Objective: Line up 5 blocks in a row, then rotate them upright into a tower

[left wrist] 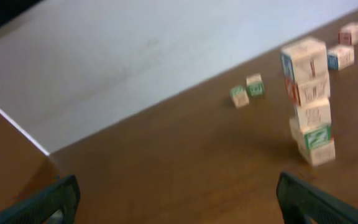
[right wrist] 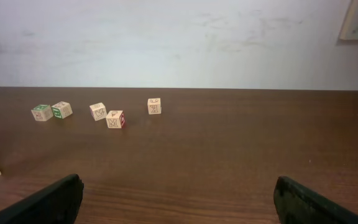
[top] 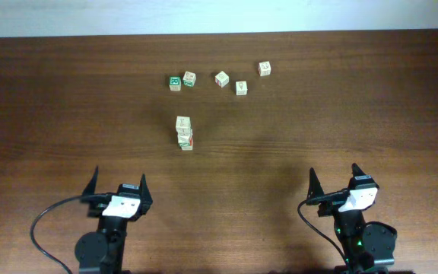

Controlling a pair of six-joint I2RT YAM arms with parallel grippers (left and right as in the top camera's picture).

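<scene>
Left hand (top: 119, 177): wide open, with nothing in it. It was raised above the near edge of the tabletop (top: 356, 114).
Right hand (top: 333, 172): wide open too, with nothing in it. It was far off to the right of the left hand, at the same near edge.
Blocks (top: 183, 133): five were piled in one tower on the tabletop. The tower stood out in front of the left hand, a little to its right and well apart from it. The pile was not lined up neatly.
Top block (left wrist: 303, 59): pale, with a blue side.
Second block (left wrist: 308, 90): had a red side.
Third block (left wrist: 314, 114): mostly plain tan.
Fourth block (left wrist: 316, 135): had green marks.
Bottom block (left wrist: 320, 153): pale, too blurry to read.
Loose cubes (top: 221, 79): five lay in a bent row, farther from the left hand than the tower and not touching it.
Green cube (top: 175, 82): at the end of the row nearest the left hand's side, just beside the next cube.
Wall (right wrist: 166, 43): white, far beyond the left hand, past the tabletop.
Cable (top: 44, 221): black, curving off to the left of the left hand.
</scene>
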